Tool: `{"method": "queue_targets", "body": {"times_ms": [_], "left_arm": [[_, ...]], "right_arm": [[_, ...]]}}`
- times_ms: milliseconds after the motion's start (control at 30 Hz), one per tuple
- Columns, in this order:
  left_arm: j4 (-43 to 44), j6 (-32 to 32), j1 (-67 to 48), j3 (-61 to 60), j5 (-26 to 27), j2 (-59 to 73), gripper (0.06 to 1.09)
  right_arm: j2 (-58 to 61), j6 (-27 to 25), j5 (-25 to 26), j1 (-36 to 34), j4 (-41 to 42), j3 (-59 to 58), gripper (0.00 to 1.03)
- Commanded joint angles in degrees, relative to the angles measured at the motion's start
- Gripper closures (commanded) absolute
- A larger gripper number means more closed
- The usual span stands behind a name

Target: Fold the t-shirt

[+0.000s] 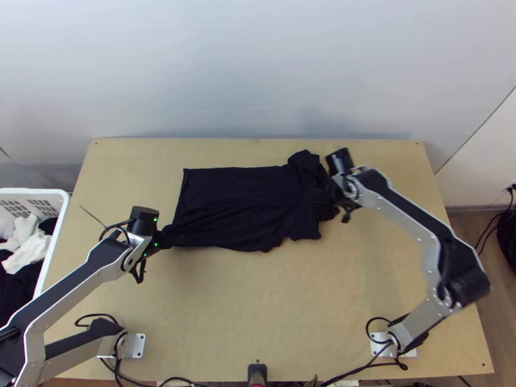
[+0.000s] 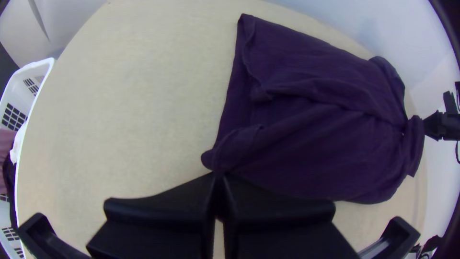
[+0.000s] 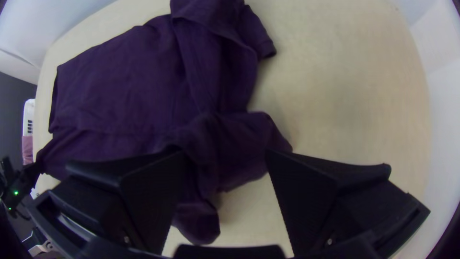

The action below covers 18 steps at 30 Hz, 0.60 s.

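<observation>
A black t-shirt (image 1: 238, 200) lies partly folded and creased across the table's middle, its right end bunched. My left gripper (image 1: 162, 240) is at the shirt's lower left corner. In the left wrist view the same gripper (image 2: 219, 177) is shut on that corner of the t-shirt (image 2: 316, 129), fingers together. My right gripper (image 1: 330, 193) is over the bunched right end. The right wrist view has this gripper (image 3: 225, 158) open, with bunched cloth of the t-shirt (image 3: 139, 86) between and below its fingers.
A white basket (image 1: 55, 245) holding light and dark cloths stands beyond the left edge of the wooden table (image 1: 258, 303). Bare wood extends in front of the shirt and right of it. A pale wall (image 1: 258, 71) stands behind the table.
</observation>
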Motion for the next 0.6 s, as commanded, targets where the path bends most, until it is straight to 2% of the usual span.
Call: {"method": "queue_targets", "body": {"times_ms": [0, 133, 200, 267, 433, 567], "left_arm": [[-0.1, -0.2, 0.3, -0.1, 0.0, -0.5, 1.04], [-0.1, -0.2, 0.6, 0.5, 0.0, -0.5, 1.05], [-0.1, -0.1, 0.7, 0.8, 0.0, -0.5, 1.05], [-0.2, -0.1, 0.7, 0.9, 0.0, -0.6, 1.04], [-0.6, 0.0, 1.5, 0.2, 0.0, -1.4, 1.05], [-0.6, 0.1, 1.7, -1.0, 0.0, -2.1, 1.05]], "right_arm": [[-9.6, 0.3, -8.3, -5.4, -7.0, -5.3, 0.30], [-15.9, 0.3, -10.7, -4.9, -6.8, -9.1, 0.29], [-17.7, 0.5, -10.9, -3.3, -6.4, -12.3, 0.16], [-18.5, 1.3, -12.8, -1.7, -5.5, -15.3, 0.15], [-19.6, 4.3, -13.0, 5.5, -3.0, -18.9, 0.15], [-18.8, 6.2, -13.0, 8.1, 1.8, -20.7, 0.15]]}}
